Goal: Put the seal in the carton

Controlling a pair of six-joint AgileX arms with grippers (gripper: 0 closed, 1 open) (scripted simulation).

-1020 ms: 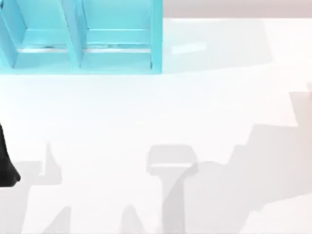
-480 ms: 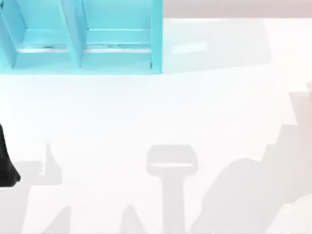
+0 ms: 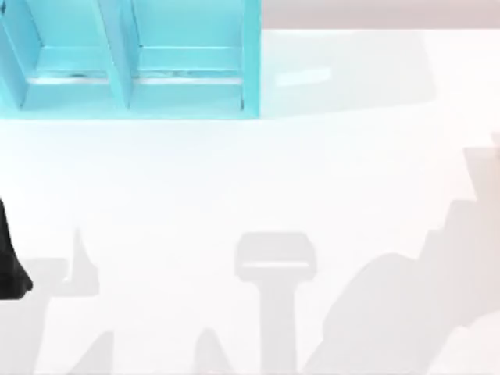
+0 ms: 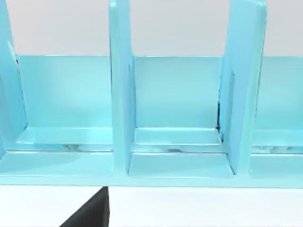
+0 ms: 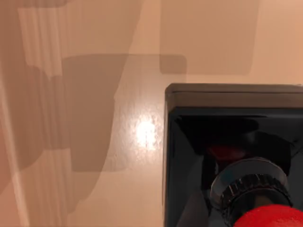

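Note:
The carton is a turquoise box split by upright dividers into open compartments, standing at the table's far left. The left wrist view faces it head on, with a divider between two compartments. A black part of my left arm sits at the table's left edge. A dark piece of my left gripper shows in front of the carton. In the right wrist view the seal is very close on a pale surface, its black square base seen from above and its glossy red knob at the picture's edge.
The white tabletop spreads in front of the carton. Grey shadows of the arms lie across its near part, the largest at the right.
The shadow on the right side of the table has shifted and changed shape, mostly in the first half second. The left arm and the carton have not moved.

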